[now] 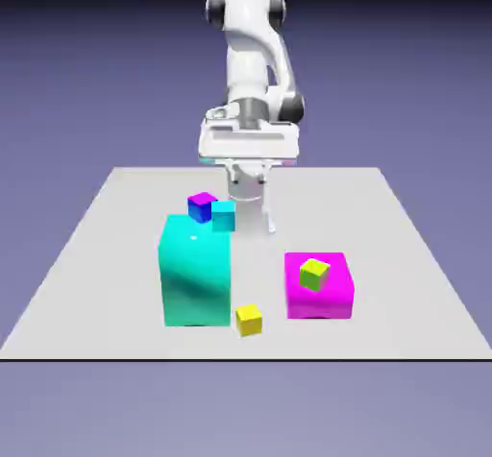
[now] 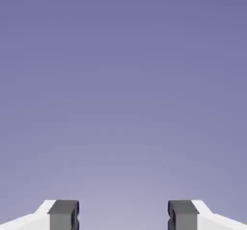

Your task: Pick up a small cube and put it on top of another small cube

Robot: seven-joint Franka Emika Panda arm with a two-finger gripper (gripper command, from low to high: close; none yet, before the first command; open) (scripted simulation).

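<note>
The small cube (image 1: 249,320), a tiny plain solid-yellow block, sits low and just right of centre in the exterior view, on the pale grey desk (image 1: 86,282), close beside the lower right corner of the tall cyan block (image 1: 197,269) and a little left of the squat magenta block (image 1: 319,286). You have the white arm's gripper (image 2: 123,214) well back from it, up near the middle of the exterior view behind the cyan block, and the hand view shows only plain blue-violet backdrop with the two grey finger tips (image 2: 63,213) far apart at the bottom edge, so the jaws are wide and hold nothing. A lime-green-and-yellow small cube (image 1: 314,273) rests on top of the magenta block, and a blue-and-magenta small cube (image 1: 201,205) stands beside a small cyan cube (image 1: 223,216) on top of the tall cyan block. Your main risk, as I judge it, is the crowding: the yellow cube lies so near the cyan block that a jaw coming down on that side could strike the block or nudge the cube away. You could also mistake the lime-green-and-yellow cube for the target, since both read yellowish. The hand camera currently sees no cube at all, so you would be steering on the exterior view alone. Any stack you then build on a tiny cube will tolerate very little offset.
</note>
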